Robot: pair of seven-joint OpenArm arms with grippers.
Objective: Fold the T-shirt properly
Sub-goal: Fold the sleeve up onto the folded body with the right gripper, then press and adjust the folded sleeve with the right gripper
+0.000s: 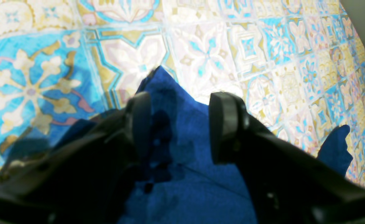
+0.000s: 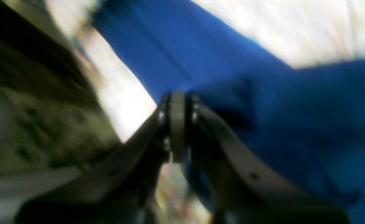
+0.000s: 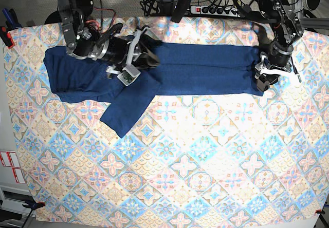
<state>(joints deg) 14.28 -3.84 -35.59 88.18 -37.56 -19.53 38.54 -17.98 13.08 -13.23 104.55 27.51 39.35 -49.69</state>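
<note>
Two tools are at work on one garment, and you should note where each stands. The plain dark navy-blue long-sleeved T-shirt of thin knit lies as a long band across the far part of the tabletop, which is covered with a blue, gold and pink tile-patterned cloth; one sleeve trails out diagonally toward the near side.

Your left tool sits at the band's end on the base view's right, its fingers spread wide with a peak of blue fabric between them. They do not pinch it in the wrist view.

Your right tool is over the shirt's middle-left, where the sleeve branches off. Its fingers look pressed almost together, with cloth bunched just beside them. The wrist view is blurred, so I cannot tell whether fabric is actually caught between them.

Risks from here, as I judge them:
- If the right tool lifts with only a thin pinch or none, the soft knit slips out and the fold collapses.
- If the left tool closes on the raised peak alone, it drags a single layer and skews the band.
- The loose sleeve, left out, ends up trapped crooked under any fold.
- Pulling both ends unevenly wrinkles the tile cloth beneath.
</note>
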